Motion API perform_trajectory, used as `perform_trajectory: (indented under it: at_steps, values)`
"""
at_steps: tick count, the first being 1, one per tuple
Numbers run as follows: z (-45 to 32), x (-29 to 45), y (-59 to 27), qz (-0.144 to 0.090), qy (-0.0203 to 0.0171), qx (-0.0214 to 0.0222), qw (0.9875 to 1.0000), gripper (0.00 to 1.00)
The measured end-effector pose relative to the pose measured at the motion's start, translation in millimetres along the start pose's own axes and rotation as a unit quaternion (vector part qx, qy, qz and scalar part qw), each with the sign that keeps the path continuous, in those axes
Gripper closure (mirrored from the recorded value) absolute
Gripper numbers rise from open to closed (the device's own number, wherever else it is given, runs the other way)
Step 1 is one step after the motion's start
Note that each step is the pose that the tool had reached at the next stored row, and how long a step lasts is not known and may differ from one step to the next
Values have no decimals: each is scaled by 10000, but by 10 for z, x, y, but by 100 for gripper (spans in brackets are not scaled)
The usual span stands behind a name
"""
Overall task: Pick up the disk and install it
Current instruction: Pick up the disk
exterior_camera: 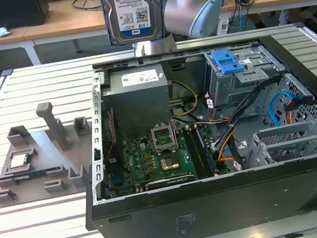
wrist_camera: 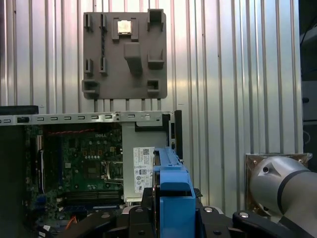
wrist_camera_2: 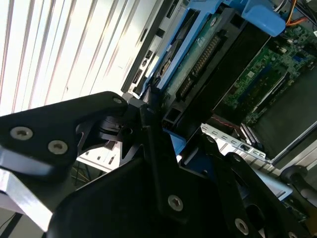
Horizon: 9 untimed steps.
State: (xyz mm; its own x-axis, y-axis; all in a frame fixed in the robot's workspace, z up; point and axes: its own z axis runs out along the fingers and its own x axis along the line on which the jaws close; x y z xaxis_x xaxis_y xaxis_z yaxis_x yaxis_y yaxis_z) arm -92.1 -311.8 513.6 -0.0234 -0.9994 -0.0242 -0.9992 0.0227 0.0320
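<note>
The disk (exterior_camera: 132, 7) is held upright in the air above the far edge of the open computer case (exterior_camera: 221, 208), well clear of its rim. It is clamped by its blue frame between the black fingers (wrist_camera_2: 154, 148) of the gripper (wrist_camera: 171, 214), which are drawn together on it. Directly below, against the case's far edge, a grey power supply (exterior_camera: 140, 100) is seated, and the green circuit board (exterior_camera: 146, 157) is spread towards the near edge. At the case's far corner on the exterior view's right, a blue bracket (exterior_camera: 228, 61) is set on top of the grey drive cage (exterior_camera: 243, 84), well apart from the disk. The case is carried by a slatted metal table (exterior_camera: 44, 234). Bare slats are left along the table's near edge and on the exterior view's left, where a grey fixture plate (exterior_camera: 37, 151) is laid apart from the case with a square chip (exterior_camera: 20, 159) seated in it. The disk's label is presented in the exterior view, beside the arm's (exterior_camera: 195, 4) rounded silver joint. Its green underside is shown in the second wrist view. In the first wrist view the disk is seen edge-on from above, over the case wall next to the power supply, with the plate beyond on open slats.
</note>
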Motion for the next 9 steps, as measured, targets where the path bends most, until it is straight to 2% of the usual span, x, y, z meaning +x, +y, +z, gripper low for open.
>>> perform_trajectory:
  at_steps: [9]
  values:
    - [-3,28,-90,0,0,0,10000,63]
